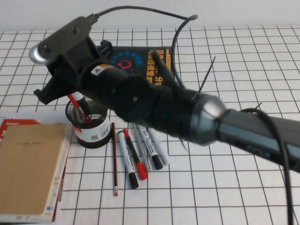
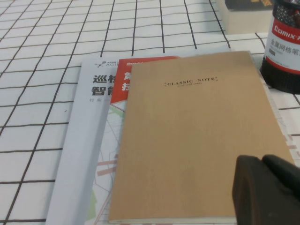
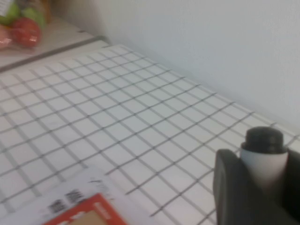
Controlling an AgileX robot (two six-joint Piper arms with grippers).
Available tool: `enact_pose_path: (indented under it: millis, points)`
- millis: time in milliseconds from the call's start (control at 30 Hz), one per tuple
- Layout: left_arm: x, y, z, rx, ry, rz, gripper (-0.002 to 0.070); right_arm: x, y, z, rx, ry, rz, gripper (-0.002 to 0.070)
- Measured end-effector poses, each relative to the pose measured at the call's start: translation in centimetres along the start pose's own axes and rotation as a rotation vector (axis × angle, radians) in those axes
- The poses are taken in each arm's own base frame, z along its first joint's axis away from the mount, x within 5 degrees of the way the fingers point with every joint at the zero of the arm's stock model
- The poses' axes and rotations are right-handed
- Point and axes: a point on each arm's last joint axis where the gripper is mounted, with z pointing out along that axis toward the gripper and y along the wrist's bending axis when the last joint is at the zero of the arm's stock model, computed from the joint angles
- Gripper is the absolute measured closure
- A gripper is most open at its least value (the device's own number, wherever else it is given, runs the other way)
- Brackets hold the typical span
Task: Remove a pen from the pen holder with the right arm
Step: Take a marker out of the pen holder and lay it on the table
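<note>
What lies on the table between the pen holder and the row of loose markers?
A thin red pencil, seen in the high view. The right gripper grips a pen above the pen holder; the left gripper hovers over the notebook.

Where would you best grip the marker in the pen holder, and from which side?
Take the marker by its capped top, from above: only that end clears the pen holder. The right gripper grips it there; the left gripper hovers over the notebook.
</note>
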Motion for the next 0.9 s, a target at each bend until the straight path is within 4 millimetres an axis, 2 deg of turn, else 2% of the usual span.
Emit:
enact_pose_path:
  millis: [167, 333, 467, 600, 733, 900]
  points:
    - [0.0, 0.0, 0.0, 0.000, 0.000, 0.000, 0.0679, -2.6, -2.1, -2.5, -0.144, 0.097, 0.146, 0.0534]
    - [0.0, 0.0, 0.0, 0.000, 0.000, 0.000, 0.0679, -2.9, -4.9, -5.4, -0.174, 0.368, 0.250, 0.0534]
    - [0.0, 0.0, 0.0, 0.000, 0.000, 0.000, 0.0679, -1.3, -7.2, -7.1, -0.100, 0.628, 0.324, 0.0534]
    - [0.0, 0.0, 0.0, 0.000, 0.000, 0.000, 0.0679, 0.3, -9.4, -7.6, -0.024, 0.765, 0.387, 0.0534]
    - [0.0, 0.0, 0.0, 0.000, 0.000, 0.000, 0.0679, 2.3, -11.5, -7.0, 0.038, 0.809, 0.423, 0.0534]
    - [0.0, 0.0, 0.0, 0.000, 0.000, 0.000, 0.0679, 5.7, -13.7, -4.9, 0.098, 0.813, 0.455, 0.0534]
